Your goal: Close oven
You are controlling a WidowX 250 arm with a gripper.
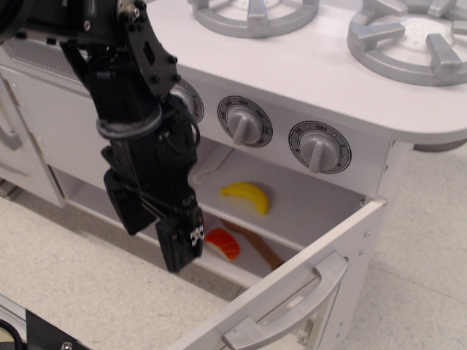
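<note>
The white oven stands under the knobs with its compartment open. A yellow banana lies on its shelf, and a piece of orange-and-white sushi and a wooden utensil lie below. The oven door hangs open toward the lower right, its grey bar handle facing out. My black gripper is open and empty. It hangs in front of the compartment's left side, to the left of the door and apart from it.
Three dials line the panel under the white stovetop with grey burners. A closed white cabinet door is behind my arm on the left. Speckled floor lies below.
</note>
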